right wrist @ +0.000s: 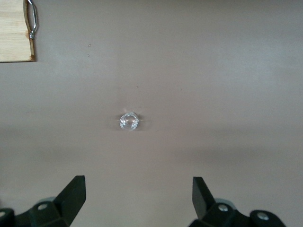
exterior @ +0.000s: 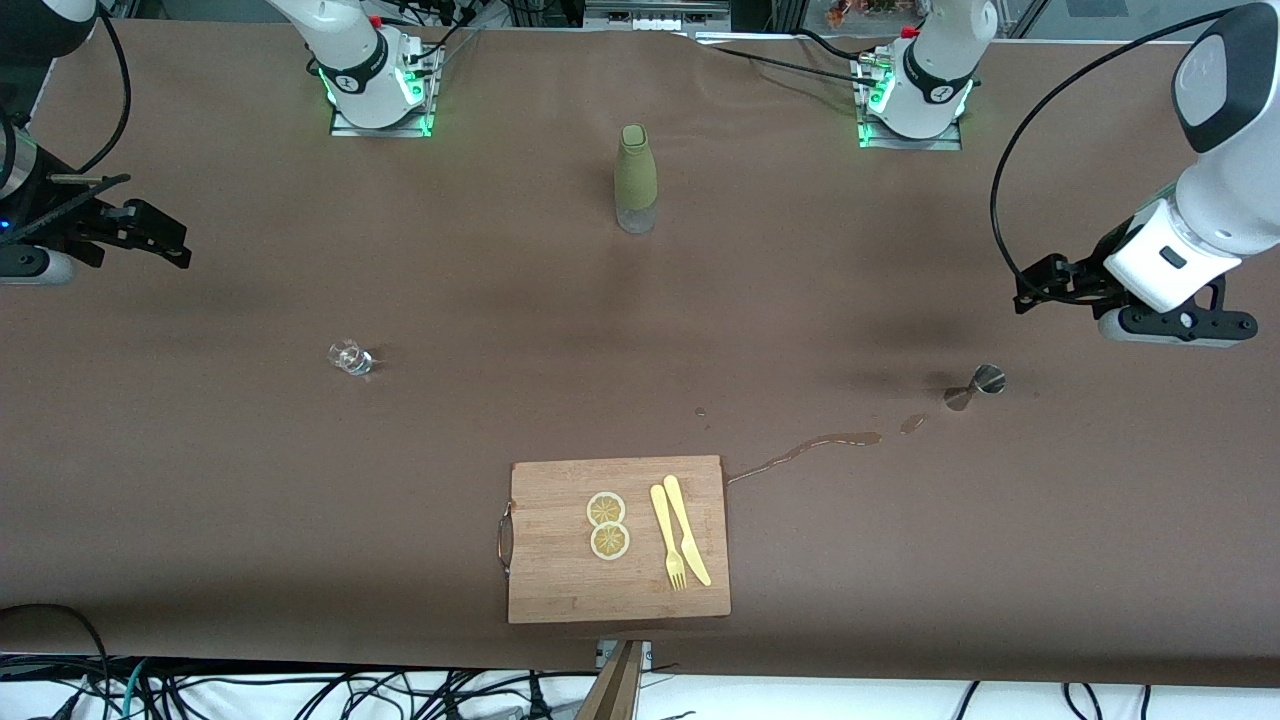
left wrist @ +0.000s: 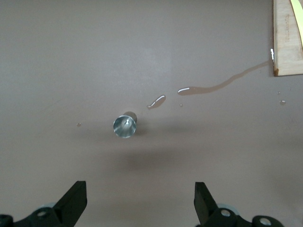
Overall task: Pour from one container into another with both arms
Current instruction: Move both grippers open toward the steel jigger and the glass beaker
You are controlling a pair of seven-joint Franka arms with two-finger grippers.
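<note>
Left gripper (left wrist: 137,203) over jigger (left wrist: 124,126), right gripper (right wrist: 137,201) over glass (right wrist: 128,121) (fingers spread, both)

A brown-covered table (exterior: 200,480) fills the room – black cables (exterior: 300,695) trail along its near edge.

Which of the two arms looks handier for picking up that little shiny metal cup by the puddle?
The left. Its gripper hangs open at that end of the table, close to the metal cup, which sits centred in its wrist view. The right gripper, also open, is at the other end, near the small glass.
</note>
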